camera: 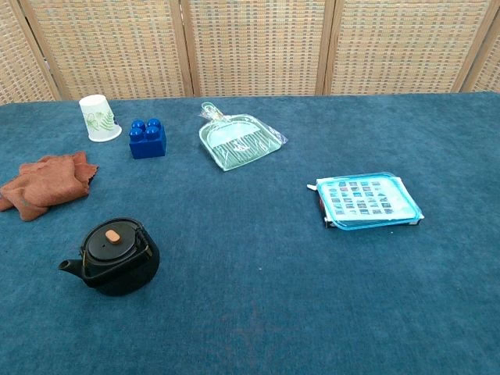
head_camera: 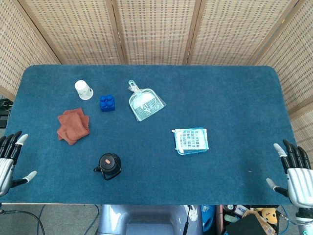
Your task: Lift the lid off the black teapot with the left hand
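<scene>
At the near edge of the blue carpeted tabletop (head_camera: 230,98) we have both hands parked off its corners: our left hand (head_camera: 10,159) hangs at the near left with its fingers spread and nothing in them, and our right hand (head_camera: 293,171) sits the same way at the near right, also empty; neither shows in the chest view. We judge this a resting pose, kept clear so the cameras see every object. Nearest to us, left of centre, stands the round black teapot (camera: 113,258), upright, spout pointing left and its wire handle folded down around the black lid with a small tan knob (camera: 113,236), which is seated on top. The pot lies to the right of the left hand and a little further in, well apart from it, so the reach has not begun. Further out, right of centre, rests a flat blue-rimmed clear plastic box (camera: 367,201). Beyond the teapot on the left lies a crumpled rust-brown cloth (camera: 47,182), then a blue toy building brick (camera: 147,138), a pale green plastic dustpan in a clear wrapper (camera: 237,141) and, furthest, an upturned white paper cup (camera: 98,117).
</scene>
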### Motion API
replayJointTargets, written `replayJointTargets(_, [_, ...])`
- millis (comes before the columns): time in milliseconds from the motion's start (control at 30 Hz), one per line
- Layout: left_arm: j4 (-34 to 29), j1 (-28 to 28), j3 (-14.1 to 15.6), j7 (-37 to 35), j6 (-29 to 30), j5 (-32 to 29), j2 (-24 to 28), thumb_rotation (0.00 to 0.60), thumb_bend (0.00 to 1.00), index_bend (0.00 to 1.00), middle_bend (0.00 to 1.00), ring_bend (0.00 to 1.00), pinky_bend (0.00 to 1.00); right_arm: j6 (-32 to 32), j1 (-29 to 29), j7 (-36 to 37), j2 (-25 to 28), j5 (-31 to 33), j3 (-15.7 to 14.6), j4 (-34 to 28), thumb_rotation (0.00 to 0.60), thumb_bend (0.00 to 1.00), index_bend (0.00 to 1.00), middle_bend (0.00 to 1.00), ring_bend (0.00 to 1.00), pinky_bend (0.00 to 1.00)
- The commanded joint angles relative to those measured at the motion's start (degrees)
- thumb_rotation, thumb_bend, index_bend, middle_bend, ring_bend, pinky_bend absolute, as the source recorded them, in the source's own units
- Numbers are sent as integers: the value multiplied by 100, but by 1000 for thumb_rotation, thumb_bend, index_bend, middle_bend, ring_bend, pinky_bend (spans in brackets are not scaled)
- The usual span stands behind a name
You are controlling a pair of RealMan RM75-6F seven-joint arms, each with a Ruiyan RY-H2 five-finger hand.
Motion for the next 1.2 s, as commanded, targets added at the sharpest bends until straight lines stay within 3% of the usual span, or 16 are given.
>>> replayJointTargets(33, [1, -10, 2, 4, -18, -4, -2, 600, 93, 0, 0, 0, 0, -1, -1, 24, 7, -5, -4, -6, 600, 0, 0, 0, 0, 0])
replayJointTargets(267, [77, -104, -17, -46, -138, 31, -54, 600, 95, 0, 0, 0, 0, 35, -17, 94, 34, -21, -4, -10, 600, 0, 0, 0, 0, 0])
replayJointTargets(500, [560, -815, -55, -268, -994, 443, -176, 600, 97, 5, 0, 0, 0, 24, -8, 127, 41, 52, 34, -7, 600, 0, 0, 0, 0, 0])
replayJointTargets(700, [934, -1750, -10, -599, -2088, 952, -249, 600, 98, 282, 0, 0, 0, -76, 36, 39, -9, 198, 77, 24, 600, 0, 0, 0, 0, 0])
replayJointTargets(800, [1026, -2071, 5, -595, -2493, 1012, -340, 600, 126, 366, 0, 0, 0, -149, 67, -5, -49, 278, 93, 64, 600, 0, 0, 0, 0, 0])
replayJointTargets(1200, [1180, -2757, 38, -240, -3333, 895, -753, 600, 321, 447, 0, 0, 0, -162, 74, 74, -43, 412, 149, 112, 600, 0, 0, 0, 0, 0])
